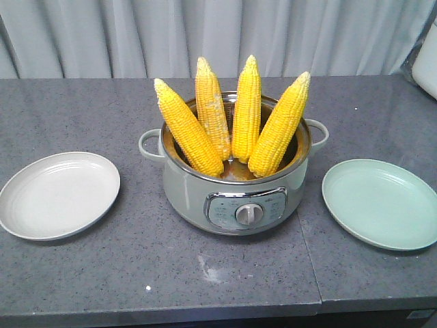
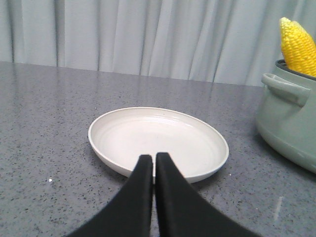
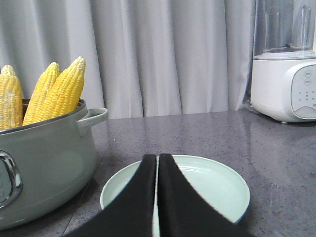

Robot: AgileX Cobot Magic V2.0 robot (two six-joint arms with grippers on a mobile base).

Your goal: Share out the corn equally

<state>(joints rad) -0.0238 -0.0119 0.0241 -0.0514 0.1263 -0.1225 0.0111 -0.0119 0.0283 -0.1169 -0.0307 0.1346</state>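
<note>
Far left: white plate [image 1: 59, 196], bare. L gripper [image 2: 154, 160] hovers low at its near rim, jaws pressed together w/ nothing between them.

Centre: grey-green pot [image 1: 235, 195] w/ a dial on the front panel and two side handles. The corn [image 1: 246, 109], four cobs, stands in it tips up, fanned out and leaning on the rim.

Right: pale green plate [image 1: 382, 203], also bare. R gripper [image 3: 157, 160] sits low at its near side, jaws likewise closed on nothing.

Step in hand, as I read it: the very start. No cob is out of the pot, and both arms are parked by their plates. An equal split should mean two cobs per plate. Next move prob calls for one arm to open its jaws, rise above the pot rim and take the nearest outer cob at mid-length. It should then lift straight up before swinging out, so it doesn't knock the neighbours or drag on the rim. Cobs are tapered and bumpy, so a grip across the thick part looks safer.

Surface: dark grey speckled countertop [image 1: 102, 287], w/ a seam running front to back just right of the pot and pale smudges near the front.

Room: light grey curtain [image 1: 205, 34] across the back. A white blender [image 3: 289, 74] w/ a clear jug stands at the far right rear.
</note>
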